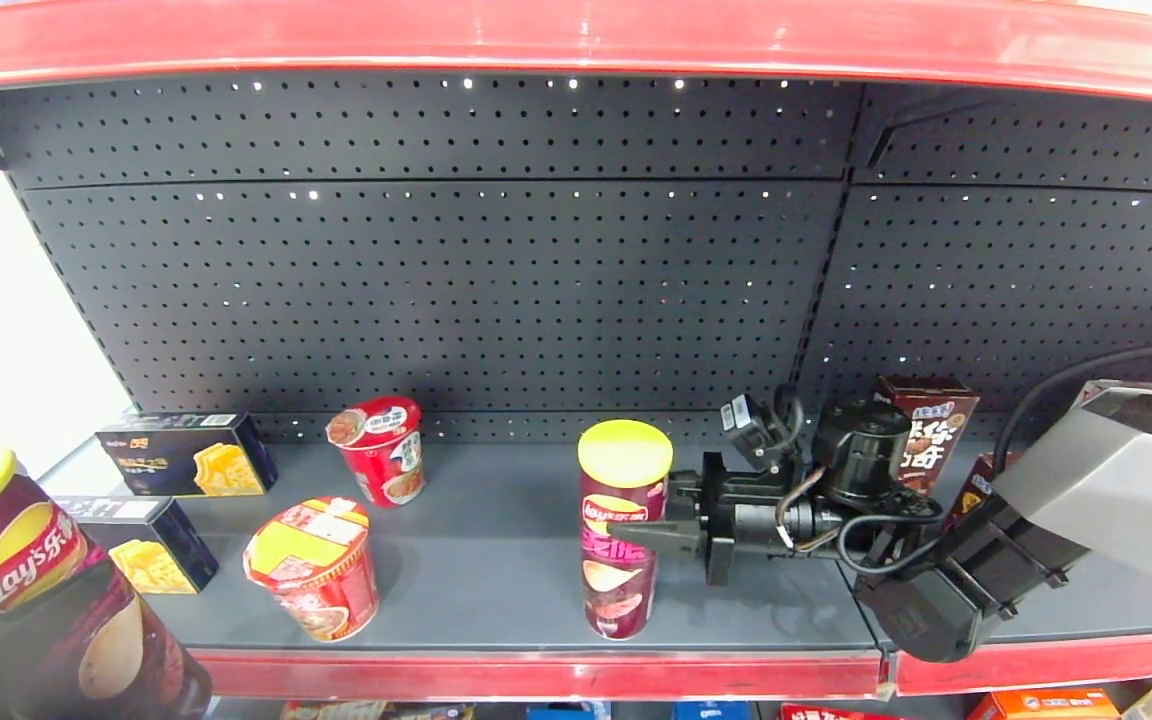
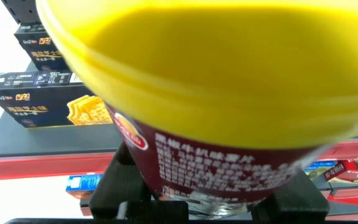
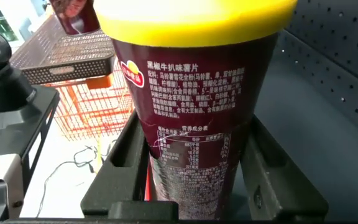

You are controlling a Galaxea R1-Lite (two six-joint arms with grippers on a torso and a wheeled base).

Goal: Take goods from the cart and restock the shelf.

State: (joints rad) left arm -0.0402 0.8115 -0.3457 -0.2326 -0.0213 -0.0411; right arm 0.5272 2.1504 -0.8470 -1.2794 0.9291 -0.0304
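A maroon chip can [image 1: 621,530] with a yellow lid stands upright near the front of the grey shelf [image 1: 496,570], at its middle. My right gripper [image 1: 651,535] comes in from the right and is shut on this can [image 3: 191,124], a finger [image 3: 126,162] pressed to each side. A second chip can [image 1: 36,600] of the same kind hangs at the near left, in front of the shelf. My left gripper [image 2: 207,202] is shut on its body [image 2: 216,168], below the yellow lid.
Two dark cracker boxes [image 1: 186,455] [image 1: 141,540] lie at the shelf's left. Two red cup noodles [image 1: 381,450] [image 1: 316,565] stand left of centre. Brown boxes [image 1: 931,425] stand behind my right arm. The orange cart [image 3: 98,112] sits out in front of the shelf. A red shelf lip [image 1: 536,675] runs along the front.
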